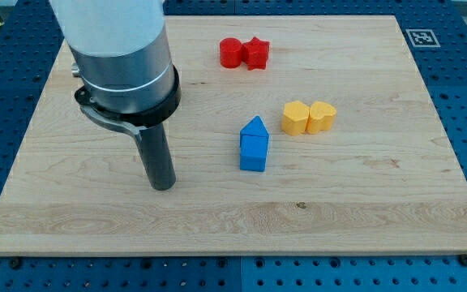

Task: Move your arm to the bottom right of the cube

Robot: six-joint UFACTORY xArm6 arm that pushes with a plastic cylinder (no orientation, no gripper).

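A blue cube (254, 154) lies near the middle of the wooden board (363, 203), with a blue pointed block (255, 128) touching its upper side. My tip (162, 186) rests on the board well to the view's left of the cube and slightly lower than its middle, with a wide gap between them. The dark rod rises from the tip into the large grey and white arm body (120, 49) at the view's top left.
A red cylinder (231, 52) and a red star-shaped block (256, 53) touch each other near the view's top. Two yellow blocks (296, 118) (322, 117) sit side by side to the upper right of the cube. A marker tag (420, 37) is at the top right corner.
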